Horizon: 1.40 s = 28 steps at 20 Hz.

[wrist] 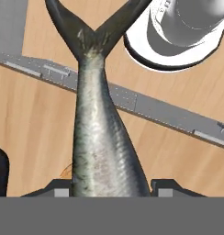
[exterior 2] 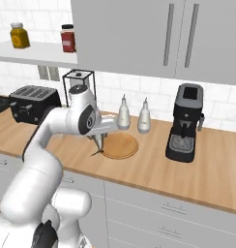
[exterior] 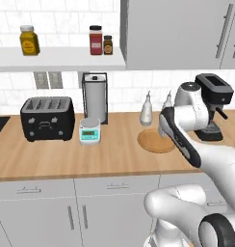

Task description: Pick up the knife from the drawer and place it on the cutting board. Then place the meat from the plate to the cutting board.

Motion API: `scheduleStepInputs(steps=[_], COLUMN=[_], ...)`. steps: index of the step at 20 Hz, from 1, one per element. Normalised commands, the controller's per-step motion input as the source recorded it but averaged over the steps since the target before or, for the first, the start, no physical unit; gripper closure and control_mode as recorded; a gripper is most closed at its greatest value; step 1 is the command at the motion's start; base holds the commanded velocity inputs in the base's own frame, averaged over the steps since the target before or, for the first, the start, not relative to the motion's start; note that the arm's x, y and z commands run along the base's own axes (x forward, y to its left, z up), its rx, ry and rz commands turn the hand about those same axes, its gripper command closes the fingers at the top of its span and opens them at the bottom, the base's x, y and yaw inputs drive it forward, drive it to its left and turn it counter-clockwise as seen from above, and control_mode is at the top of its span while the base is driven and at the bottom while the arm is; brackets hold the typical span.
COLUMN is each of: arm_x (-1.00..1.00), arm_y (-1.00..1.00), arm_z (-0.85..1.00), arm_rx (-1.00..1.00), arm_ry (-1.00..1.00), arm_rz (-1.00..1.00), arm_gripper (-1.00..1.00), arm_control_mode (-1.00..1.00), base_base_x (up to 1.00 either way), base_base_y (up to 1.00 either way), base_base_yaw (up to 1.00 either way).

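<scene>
My gripper (wrist: 109,190) is shut on the meat (wrist: 102,137), a silver-grey fish with a dark forked tail. In the hand view the fish points tail-first away from the hand, over the wooden counter and its front edge. From the right base view the gripper (exterior 2: 98,139) hangs just above the counter with the fish (exterior 2: 97,148) dangling from it, beside the left rim of a round light-tan disc (exterior 2: 119,145). The knife, the plate and the cutting board are out of view.
Behind the disc (exterior: 155,141) stand two white bottles (exterior 2: 124,116) and a black coffee machine (exterior 2: 185,123). A black toaster (exterior: 47,118), a small scale (exterior: 89,131) and a paper towel holder (exterior: 95,99) stand to the left. Closed grey drawer fronts (exterior: 114,185) run under the counter.
</scene>
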Motion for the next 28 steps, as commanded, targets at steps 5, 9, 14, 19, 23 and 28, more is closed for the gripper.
scheduleStepInputs(steps=[5, 9, 14, 19, 23, 28], arm_x=[-0.54, -0.18, 0.00, -0.21, -0.59, -0.22], arm_y=[-0.18, -0.09, 0.00, 0.02, 0.10, 0.02], arm_z=[0.61, 0.38, 0.00, -0.07, -0.38, -0.45], arm_rx=[0.13, 0.08, 0.00, -0.03, -0.15, -0.13], arm_ry=[-0.33, -0.10, 0.00, 0.01, 0.02, 0.00], arm_rz=[0.01, 0.00, 0.00, 0.08, 0.80, 0.99], arm_gripper=[1.00, 1.00, 1.00, 1.00, 1.00, 1.00], arm_control_mode=[-1.00, -1.00, -1.00, -1.00, -1.00, -1.00], base_base_x=[0.00, 0.00, 0.00, 0.00, 0.00, 0.00], base_base_y=[0.00, 0.00, 0.00, 0.00, 0.00, 0.00], base_base_yaw=[0.00, 0.00, 0.00, 0.00, 0.00, 0.00])
